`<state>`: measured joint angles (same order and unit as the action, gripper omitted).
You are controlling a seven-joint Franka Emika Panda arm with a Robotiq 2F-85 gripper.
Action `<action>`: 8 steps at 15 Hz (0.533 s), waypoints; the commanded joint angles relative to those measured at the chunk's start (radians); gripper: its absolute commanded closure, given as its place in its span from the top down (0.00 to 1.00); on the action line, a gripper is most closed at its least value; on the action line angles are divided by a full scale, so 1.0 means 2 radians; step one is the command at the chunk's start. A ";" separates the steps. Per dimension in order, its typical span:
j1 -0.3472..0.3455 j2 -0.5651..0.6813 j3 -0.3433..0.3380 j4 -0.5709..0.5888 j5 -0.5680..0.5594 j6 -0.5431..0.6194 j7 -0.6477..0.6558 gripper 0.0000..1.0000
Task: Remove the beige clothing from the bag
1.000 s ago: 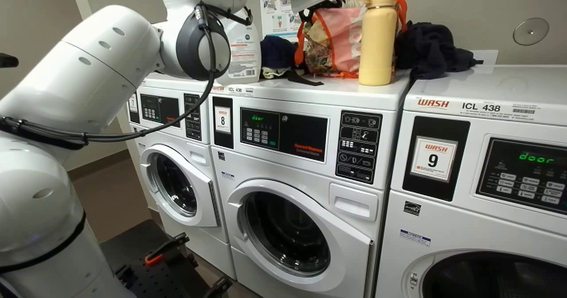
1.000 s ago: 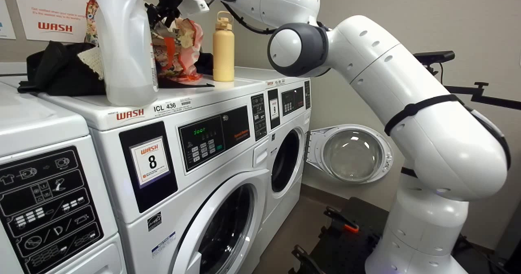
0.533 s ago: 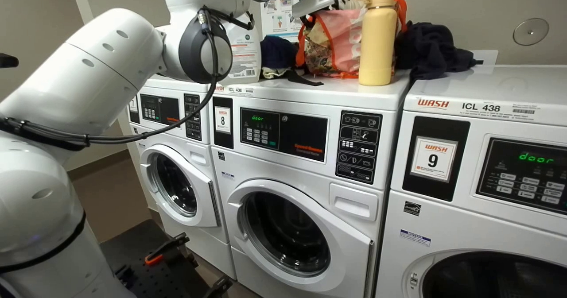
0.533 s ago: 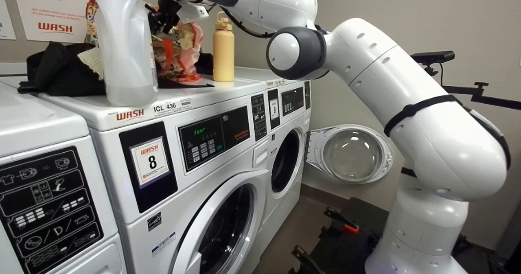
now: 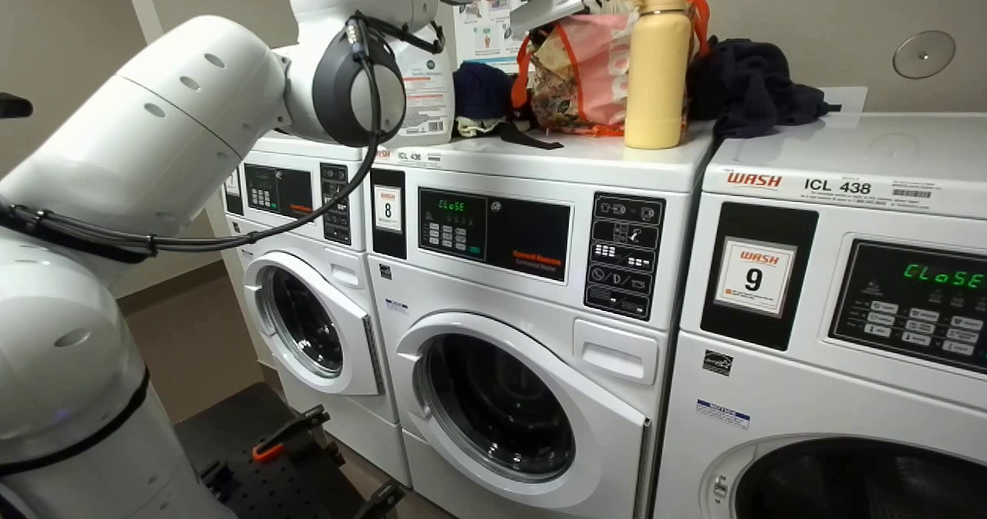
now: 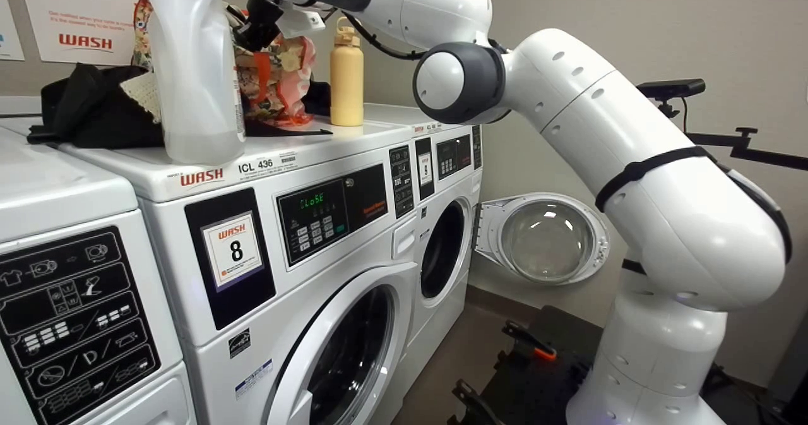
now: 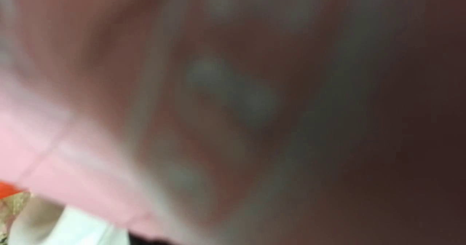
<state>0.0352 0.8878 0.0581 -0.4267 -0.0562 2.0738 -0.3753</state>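
We look to be at the grasp step: gripper (image 6: pixel 252 36) at the mouth of the bag (image 5: pixel 597 64). It's mostly hidden, wrist view nearly all blurred pink, so we can't tell if it's loose or gripping. Likely beige clothing (image 7: pixel 74 226) seems in the bag, just past its edge. Next: confirm hold, pull up and out. Jug (image 6: pixel 192 77): little liquid.

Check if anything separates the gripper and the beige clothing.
Possibly the bag's pink panel, filling most of the wrist view; pale cloth, perhaps the target, shows past its edge. The jaws can't be discerned, so which side they're on is unclear.
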 commanded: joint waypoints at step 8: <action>0.001 -0.038 0.000 0.002 0.003 0.031 0.050 0.01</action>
<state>0.0358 0.8608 0.0584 -0.4118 -0.0560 2.1057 -0.3048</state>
